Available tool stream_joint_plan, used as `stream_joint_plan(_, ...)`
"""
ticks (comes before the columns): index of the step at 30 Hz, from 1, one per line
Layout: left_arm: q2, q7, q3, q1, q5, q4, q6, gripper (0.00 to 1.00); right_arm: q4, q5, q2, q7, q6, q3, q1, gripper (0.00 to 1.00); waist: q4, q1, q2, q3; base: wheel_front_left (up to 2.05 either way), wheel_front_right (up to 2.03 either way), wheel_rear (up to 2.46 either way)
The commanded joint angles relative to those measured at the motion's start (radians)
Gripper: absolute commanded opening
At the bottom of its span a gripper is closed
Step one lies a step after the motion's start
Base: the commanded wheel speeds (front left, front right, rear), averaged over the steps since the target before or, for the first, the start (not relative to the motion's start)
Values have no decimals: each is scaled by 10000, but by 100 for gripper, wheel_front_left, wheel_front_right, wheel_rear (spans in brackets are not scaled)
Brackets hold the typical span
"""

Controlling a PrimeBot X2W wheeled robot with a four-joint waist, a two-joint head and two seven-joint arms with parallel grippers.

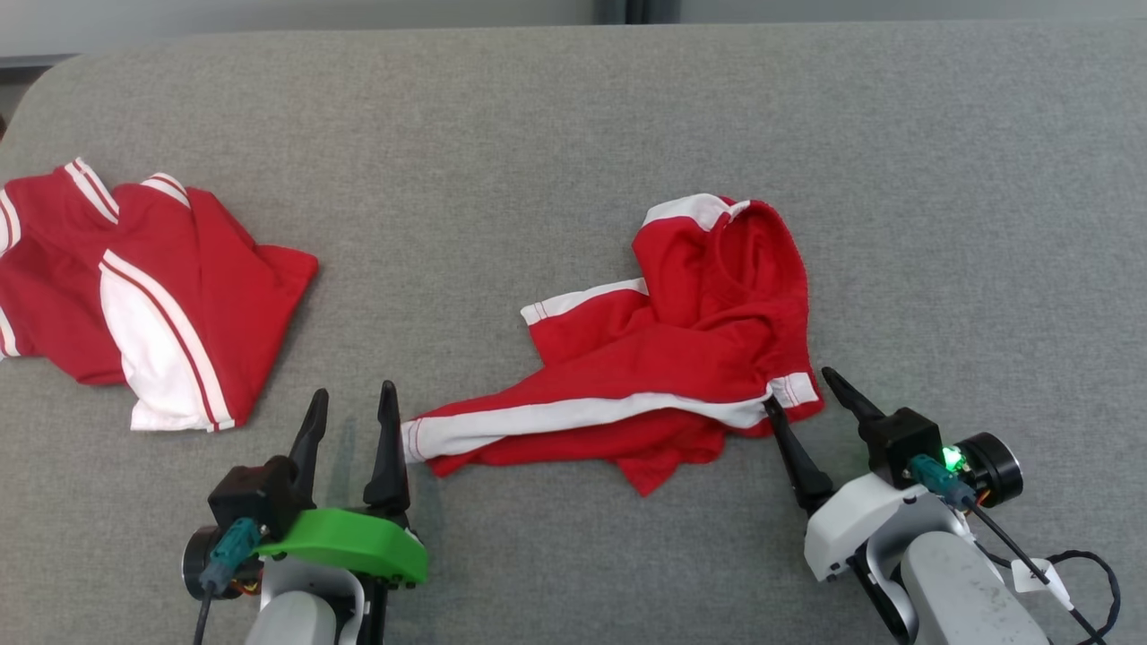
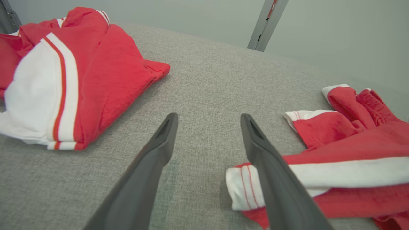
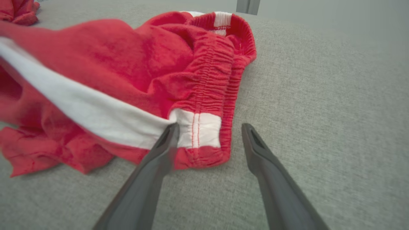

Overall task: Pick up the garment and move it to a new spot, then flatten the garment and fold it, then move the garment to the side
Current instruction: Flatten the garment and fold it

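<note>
The left claw wears a bright green cover; the right claw has a white housing, green light and black cable.

The left gripper sits at the lower left of the head view, fingers pointing up, jaws spread wide. A green cover caps its wrist. The right gripper sits at the lower right, fingers angled up and to the left, jaws equally wide. Its wrist housing is white; a green lamp glows beside it. The left forearm and right forearm are pale and run off the bottom edge.
</note>
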Motion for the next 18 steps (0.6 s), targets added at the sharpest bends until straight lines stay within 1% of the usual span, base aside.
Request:
stream_joint_plan(1,46,-6,-15,-216,-18,-28,-48,100,37,121,-98,-49,-7,49,-80,100,33,0,0,65,0,0,0)
stream_joint_plan(3,46,-6,-33,-225,14,-19,-46,100,67,167,-115,-49,-7,140,-108,100,43,0,0,94,0,0,0)
stream_joint_plan(4,46,-6,-39,-227,25,-13,-53,100,64,197,-124,-49,-7,172,-122,75,47,0,0,104,0,0,0)
stream_joint_plan(5,46,-8,-44,-238,40,-6,-62,100,22,196,-136,-49,-7,211,-137,65,51,0,0,111,0,0,0)
stream_joint_plan(6,46,-8,-44,-249,44,-3,-71,100,-19,213,-147,-49,-7,226,-135,42,55,0,0,118,0,0,0)
stream_joint_plan(7,46,-6,-45,-257,43,5,-77,100,-51,232,-151,-49,-7,226,-129,42,56,0,0,122,0,0,0)
stream_joint_plan(8,46,-6,-45,-261,48,13,-84,100,-80,238,-152,-49,-7,226,-114,35,56,0,0,124,0,0,0)
stream_joint_plan(11,46,-6,-47,-249,40,29,-85,100,-192,217,-156,-49,-7,218,-14,31,50,0,0,132,0,0,0)
stream_joint_plan(13,46,-8,-43,-230,50,41,-93,100,-261,209,-157,-49,-7,170,61,13,40,0,0,122,0,0,0)
stream_joint_plan(14,46,-8,-35,-217,58,47,-101,100,-285,199,-152,-49,-7,119,107,14,30,0,0,112,0,0,0)
stream_joint_plan(16,46,-6,-26,-175,62,66,-107,100,-315,172,-142,-49,-7,61,175,21,15,0,0,77,0,0,0)
stream_joint_plan(17,46,-6,-25,-148,63,69,-103,100,-328,163,-136,-49,-7,35,204,22,9,0,0,56,0,0,0)
stream_joint_plan(18,46,-6,-26,-119,67,78,-96,100,-337,154,-131,-49,-7,6,236,20,1,0,0,35,0,0,0)
